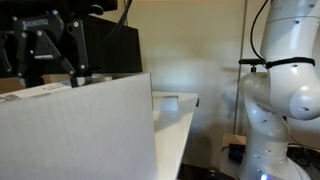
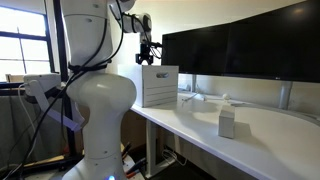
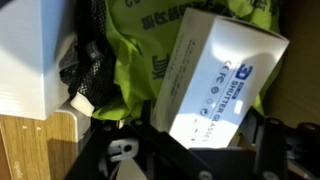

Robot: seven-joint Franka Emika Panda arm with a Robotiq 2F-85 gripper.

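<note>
Above the box (image 1: 90, 125) at the desk (image 1: 178, 118) edge, hand (image 1: 48, 76) spread over white carton (image 3: 220, 80), green bag (image 3: 140, 45) alongside

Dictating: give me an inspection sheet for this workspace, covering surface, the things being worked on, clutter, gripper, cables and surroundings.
Surface: white desk, bearing the boxes.
Job's things: white box, open-topped, near the desk's end; inside it a white carton with blue print over a green bag, with black mesh beside them.
Clutter: small white box farther along the desk.
Grippers: gripper open above the white box, holding nothing.
Cables: dark cables hang beside the robot's base.
Surroundings: monitors, dark; window.
</note>
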